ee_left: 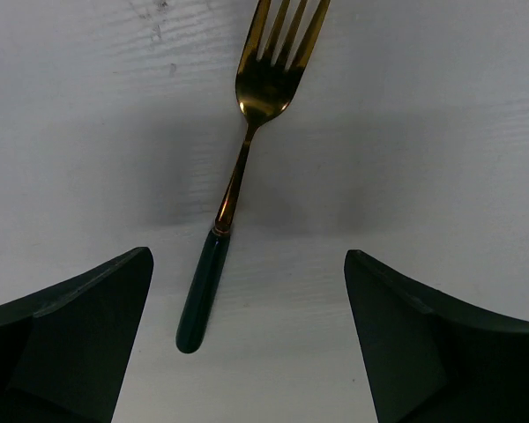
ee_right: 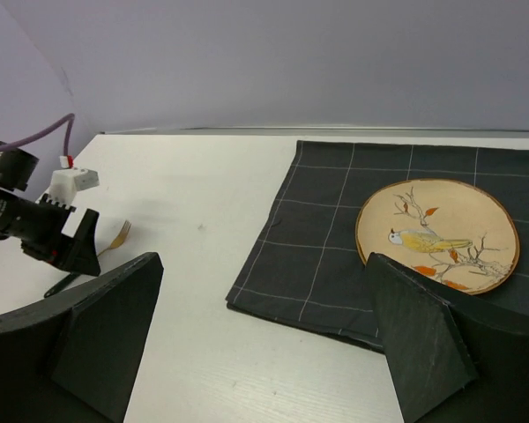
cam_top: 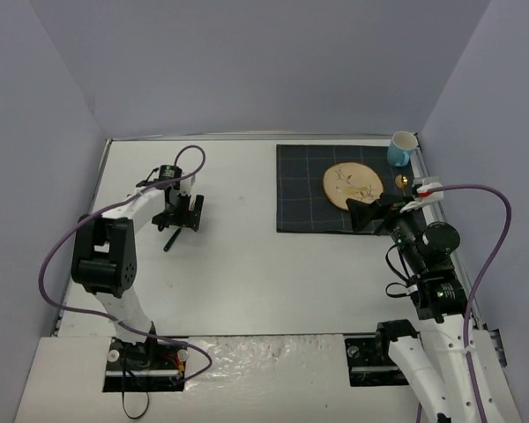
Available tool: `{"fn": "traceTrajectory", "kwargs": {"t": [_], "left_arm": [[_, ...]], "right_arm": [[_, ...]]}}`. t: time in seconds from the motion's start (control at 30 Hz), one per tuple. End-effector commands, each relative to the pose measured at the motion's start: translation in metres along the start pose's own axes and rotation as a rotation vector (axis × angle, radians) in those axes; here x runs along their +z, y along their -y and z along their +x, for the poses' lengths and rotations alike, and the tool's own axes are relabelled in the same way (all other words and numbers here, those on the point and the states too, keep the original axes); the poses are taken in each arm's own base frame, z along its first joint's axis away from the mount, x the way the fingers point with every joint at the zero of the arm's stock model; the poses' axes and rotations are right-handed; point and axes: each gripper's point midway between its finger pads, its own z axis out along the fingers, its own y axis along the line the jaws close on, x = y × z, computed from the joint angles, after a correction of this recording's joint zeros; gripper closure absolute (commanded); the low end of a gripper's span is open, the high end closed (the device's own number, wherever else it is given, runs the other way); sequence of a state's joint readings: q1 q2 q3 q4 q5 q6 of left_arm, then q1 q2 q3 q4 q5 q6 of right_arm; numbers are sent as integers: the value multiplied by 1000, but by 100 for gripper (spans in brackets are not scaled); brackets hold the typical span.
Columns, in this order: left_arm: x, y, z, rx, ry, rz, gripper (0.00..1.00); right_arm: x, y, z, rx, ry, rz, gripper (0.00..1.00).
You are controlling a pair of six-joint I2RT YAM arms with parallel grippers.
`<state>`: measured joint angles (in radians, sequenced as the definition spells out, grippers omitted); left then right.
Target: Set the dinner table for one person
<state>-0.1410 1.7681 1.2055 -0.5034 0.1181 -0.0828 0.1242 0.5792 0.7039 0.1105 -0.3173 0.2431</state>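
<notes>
A fork (ee_left: 244, 150) with gold tines and a dark green handle lies on the white dinner table (cam_top: 238, 264) at the left. My left gripper (ee_left: 247, 339) is open and hovers right over it, the handle between the jaws but nearer the left finger. In the top view the left gripper (cam_top: 182, 215) hides most of the fork (cam_top: 169, 243). A beige plate (cam_top: 352, 186) with a bird drawing sits on the dark checked mat (cam_top: 300, 198). My right gripper (cam_top: 364, 214) is open and empty at the mat's near right edge, beside the plate (ee_right: 436, 233).
A blue cup (cam_top: 401, 148) stands at the mat's far right corner. A small gold object (cam_top: 401, 181) shows beside the plate, partly hidden by the right arm. Grey walls close in three sides. The left gripper (ee_right: 60, 243) and fork tines (ee_right: 119, 236) show in the right wrist view.
</notes>
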Motion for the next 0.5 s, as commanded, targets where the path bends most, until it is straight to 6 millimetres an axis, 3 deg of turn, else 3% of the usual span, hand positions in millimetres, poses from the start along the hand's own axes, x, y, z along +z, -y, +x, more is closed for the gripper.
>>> {"fn": "traceTrajectory", "kwargs": {"t": [0.0,0.2,0.47], "left_arm": [[-4,-9,-17,24,51,34,18],[8,-14,-5,28,5,25,26],[20,1,18,22,-75,97,66]], "right_arm": [[-8,-13,5,24,-7,-62,4],[-14,-20,4,11,1,-93,3],[-21,-23,-2,-19,31,-101,3]]}}
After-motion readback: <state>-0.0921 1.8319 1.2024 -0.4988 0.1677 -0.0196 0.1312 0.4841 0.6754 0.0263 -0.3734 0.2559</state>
